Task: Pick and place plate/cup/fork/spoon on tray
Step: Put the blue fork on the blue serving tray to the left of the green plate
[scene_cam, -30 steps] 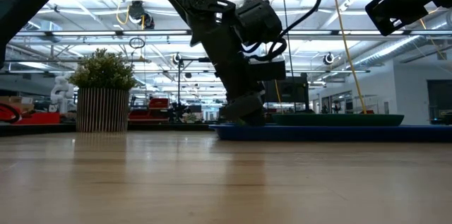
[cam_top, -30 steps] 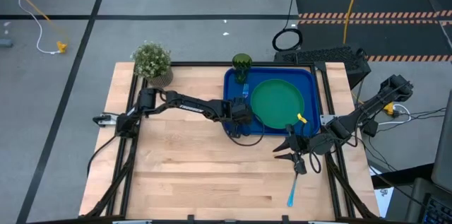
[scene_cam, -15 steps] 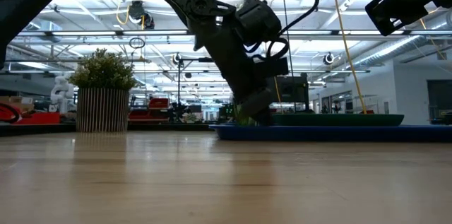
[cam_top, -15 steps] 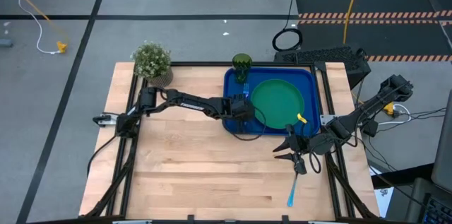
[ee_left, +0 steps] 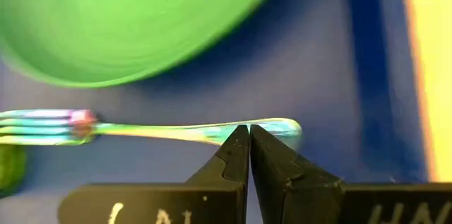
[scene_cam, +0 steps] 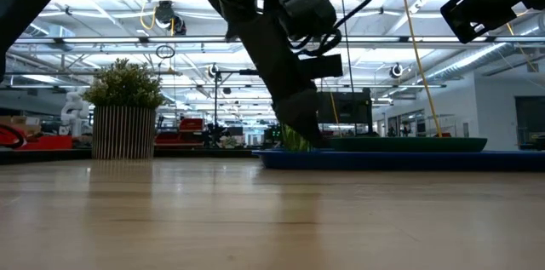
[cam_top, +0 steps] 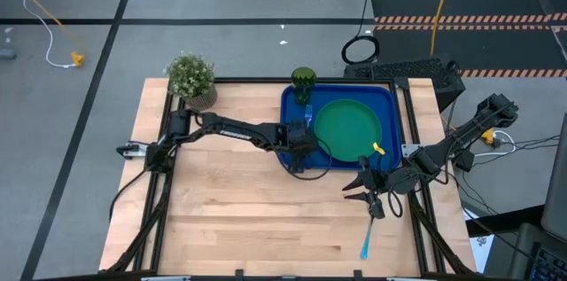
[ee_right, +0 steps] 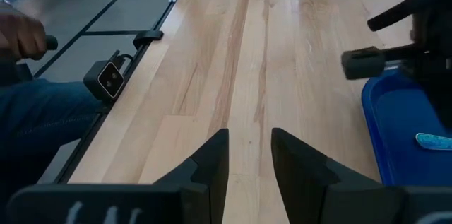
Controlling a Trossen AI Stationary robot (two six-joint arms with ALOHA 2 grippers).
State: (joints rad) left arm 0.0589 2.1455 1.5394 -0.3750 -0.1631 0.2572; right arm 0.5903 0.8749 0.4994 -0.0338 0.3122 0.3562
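Left gripper (ee_left: 248, 131) sits low over the blue tray (cam_top: 296, 102), fingers pressed together with nothing between them. The fork (ee_left: 141, 128) lies flat on the tray floor just ahead of the fingertips, its handle end touching or nearly touching them, tines pointing away toward the cup (cam_top: 303, 78). Green plate (cam_top: 347, 128) lies in the tray just beyond the fork. Fork looks placed.

Risks: pinched tips so close to the handle could drag or flick the fork if the arm pulls back low instead of lifting first. A sideways swing could bump the plate rim or tip the cup.

Right gripper (cam_top: 376, 196) hangs off the tray's near corner, fingers slightly parted and empty. The spoon (cam_top: 368, 237) is on the table just past it, toward the table's front edge, not yet on the tray. It lies flat and thin, so a shallow pinch may slip or skid it.
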